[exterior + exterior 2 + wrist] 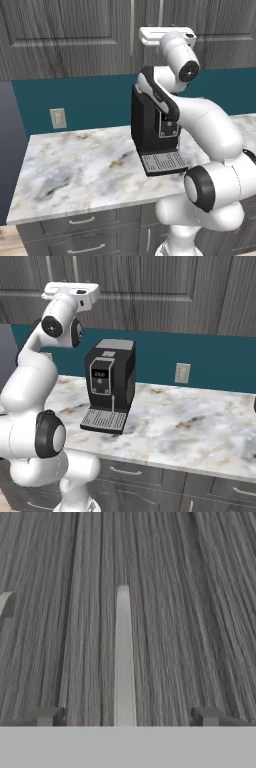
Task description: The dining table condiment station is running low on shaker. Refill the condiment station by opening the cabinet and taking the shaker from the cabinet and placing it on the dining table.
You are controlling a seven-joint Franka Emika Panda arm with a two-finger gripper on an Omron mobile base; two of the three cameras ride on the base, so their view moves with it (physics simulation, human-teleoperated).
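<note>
Between the tool's (125, 717) two spread fingertips (46, 716) you see a slim metal bar handle (123, 657), centred in the gap and running away from you up the door; the tool is wide open and grips nothing. Just behind that handle lies the grey wood-grain face of the cabinet (190, 612), closed, with the tool right up against it. Off to the tool's left edge in the hand view, a second handle's rounded end (6, 604) peeks in. Well below the tool, you have the black coffee machine (152, 132) standing on the marble counter (80, 165), against the teal wall (75, 97) with its outlet (58, 118). The shaker's whereabouts you cannot tell.
</note>
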